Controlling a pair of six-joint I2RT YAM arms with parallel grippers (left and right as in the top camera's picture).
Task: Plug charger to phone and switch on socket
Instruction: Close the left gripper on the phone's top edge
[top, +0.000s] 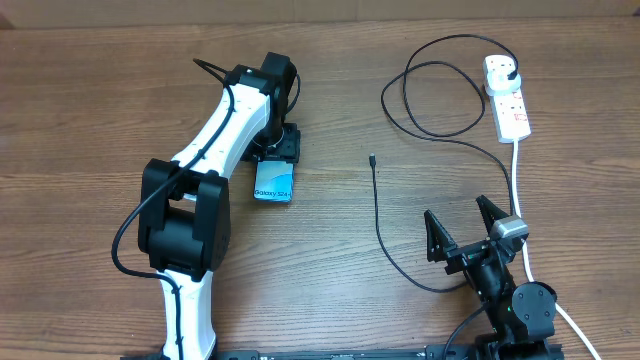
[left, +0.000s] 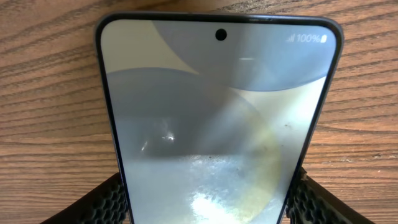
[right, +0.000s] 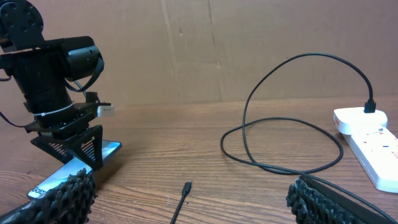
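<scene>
The phone (top: 273, 185) lies on the wooden table with its "Galaxy" end toward the front; it fills the left wrist view (left: 217, 118) and shows in the right wrist view (right: 69, 171). My left gripper (top: 275, 155) (left: 211, 193) is shut on the phone, a finger against each long edge. The charger's connector tip (top: 372, 158) (right: 187, 185) lies loose mid-table; its black cable loops back to a black plug (top: 512, 70) seated in the white socket strip (top: 507, 100) (right: 373, 140). My right gripper (top: 463, 222) (right: 193, 198) is open and empty, to the right of the tip.
The strip's thick white cord (top: 519, 195) runs down the right side, past my right arm. The black cable loops widely (top: 430, 100) left of the strip. A cardboard wall (right: 249, 50) closes the far side.
</scene>
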